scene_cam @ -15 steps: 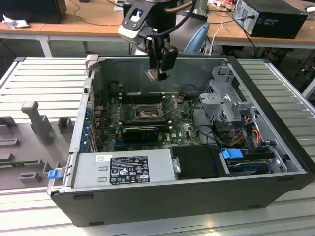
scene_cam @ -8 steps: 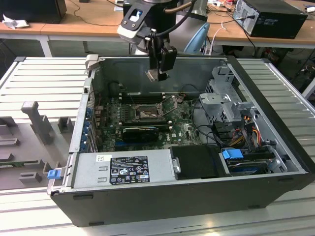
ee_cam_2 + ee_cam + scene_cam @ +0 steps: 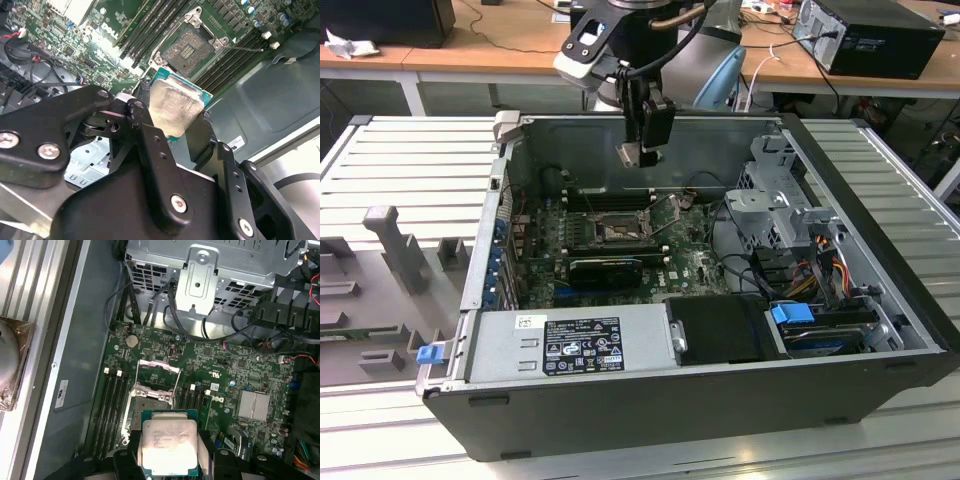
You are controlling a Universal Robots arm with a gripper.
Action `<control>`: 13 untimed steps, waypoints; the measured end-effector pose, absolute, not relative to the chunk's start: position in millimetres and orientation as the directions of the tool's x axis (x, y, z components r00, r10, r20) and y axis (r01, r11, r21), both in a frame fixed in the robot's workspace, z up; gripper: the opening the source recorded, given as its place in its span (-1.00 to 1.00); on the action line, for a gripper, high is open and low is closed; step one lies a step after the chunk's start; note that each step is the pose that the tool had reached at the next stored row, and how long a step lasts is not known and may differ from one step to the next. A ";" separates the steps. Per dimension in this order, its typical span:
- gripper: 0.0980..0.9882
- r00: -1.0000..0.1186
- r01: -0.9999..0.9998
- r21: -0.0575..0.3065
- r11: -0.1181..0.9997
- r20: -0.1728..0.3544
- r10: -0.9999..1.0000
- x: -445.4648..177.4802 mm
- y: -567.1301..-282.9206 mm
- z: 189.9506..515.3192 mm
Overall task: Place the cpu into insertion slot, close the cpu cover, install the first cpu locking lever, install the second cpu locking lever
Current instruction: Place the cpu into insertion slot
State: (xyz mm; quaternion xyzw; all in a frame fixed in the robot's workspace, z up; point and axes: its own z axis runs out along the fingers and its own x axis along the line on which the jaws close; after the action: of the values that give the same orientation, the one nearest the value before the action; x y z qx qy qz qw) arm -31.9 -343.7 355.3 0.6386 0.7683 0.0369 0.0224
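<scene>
Slatted bench (image 3: 400, 160), open case (image 3: 720, 415); gripper (image 3: 642, 150) clamps cpu (image 3: 169, 445) aloft, insertion slot (image 3: 150, 402) uncovered.

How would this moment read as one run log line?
gripper: shut on cpu | cpu: in air, apart from insertion slot | insertion slot: empty | cpu cover: open

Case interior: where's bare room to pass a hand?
Free: flat black cover between power supply and blue-tabbed drive bay; ribbed table at the exterior view's right of the case. Crowded: cables around the drive cage; gripper holds the cpu above the motherboard near the insertion slot.
</scene>
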 end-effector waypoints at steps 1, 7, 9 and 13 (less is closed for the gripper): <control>-0.03 -0.173 0.982 0.085 0.171 0.013 0.985 -31.9 -343.7 354.9; -0.03 -0.145 0.986 0.085 0.144 0.013 0.989 -31.9 -343.7 354.0; -0.03 -0.136 0.987 0.085 0.135 0.013 0.991 -31.9 -343.7 353.7; -0.03 -0.121 0.989 0.085 0.119 0.013 0.993 -31.9 -343.7 353.2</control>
State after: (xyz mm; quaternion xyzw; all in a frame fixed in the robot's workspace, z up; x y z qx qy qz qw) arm -31.9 -343.7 353.2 0.6627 0.7477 0.0361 0.0234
